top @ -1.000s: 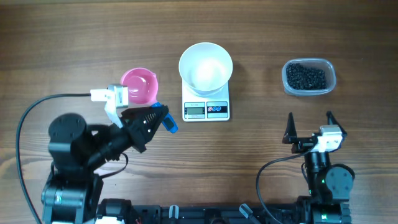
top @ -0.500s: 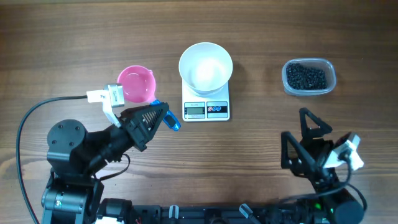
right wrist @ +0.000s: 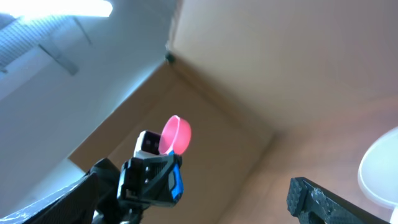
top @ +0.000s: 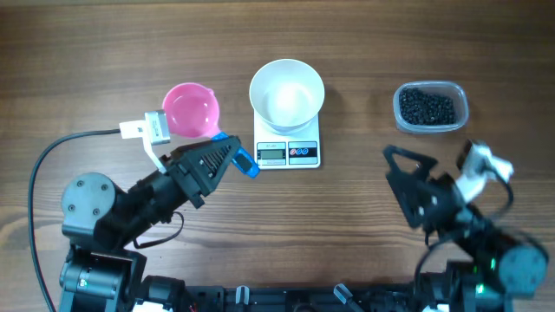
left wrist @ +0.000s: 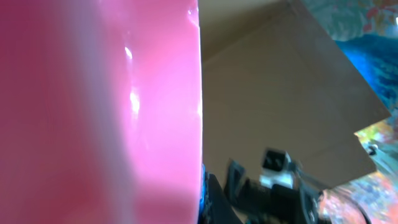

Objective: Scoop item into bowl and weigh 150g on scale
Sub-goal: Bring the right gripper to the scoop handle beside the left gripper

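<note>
Beans point(top: 426, 107) well apart from right jaws

A: Bowl?
B: Round white bowl point(top: 287, 94), upright, sitting on the scale point(top: 288, 153), mid-desk point(top: 104, 52).
A: Scale?
B: Flat white rectangle. Grey display and three round buttons show on the front strip, digits unreadable.
A: Item?
B: Tiny round black pieces point(top: 426, 107), loose, heaped in a clear tub point(top: 463, 108), well right of the scale.
</note>
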You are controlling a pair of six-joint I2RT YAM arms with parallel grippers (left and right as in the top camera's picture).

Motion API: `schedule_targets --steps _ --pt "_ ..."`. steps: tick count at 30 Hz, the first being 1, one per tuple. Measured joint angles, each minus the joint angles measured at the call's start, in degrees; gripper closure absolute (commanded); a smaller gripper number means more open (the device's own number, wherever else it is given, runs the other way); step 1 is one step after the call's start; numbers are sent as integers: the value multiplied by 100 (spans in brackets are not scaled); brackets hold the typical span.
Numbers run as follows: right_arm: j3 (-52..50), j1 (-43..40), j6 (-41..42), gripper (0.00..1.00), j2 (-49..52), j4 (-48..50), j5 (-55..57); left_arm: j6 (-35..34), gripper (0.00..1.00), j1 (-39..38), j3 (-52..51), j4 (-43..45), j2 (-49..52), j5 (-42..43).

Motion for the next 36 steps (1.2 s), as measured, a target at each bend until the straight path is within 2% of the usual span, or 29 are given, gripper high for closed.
schedule_targets --steps 5,9,12,18,22,25,29,36 --pt "560 -2 721 0 1427 267 -643 -57 96 -293 0 17 31 -181" --pt "605 70 1541 2 1996 660 -942 -225 96 -481 0 22 125 -426" --pt "608 422 1818 2 2229 1207 -994 -372 96 -590 0 208 247 -590" --pt "621 1814 2035 2 2450 1528 -459 -667 96 -817 0 1091 632 -743" --pt "625 2726 2090 12 2771 1574 216 -962 96 -944 0 1471 942 -754" --pt "625 3180 2135 16 3073 1985 584 -1071 96 -1023 0 1491 1119 -776" --pt "638 3333 2135 16 3289 2540 940 -1178 96 -1086 0 1493 1268 -796" --pt "638 3333 2135 19 3456 2559 1381 -1300 96 -1222 0 1495 1283 -837"
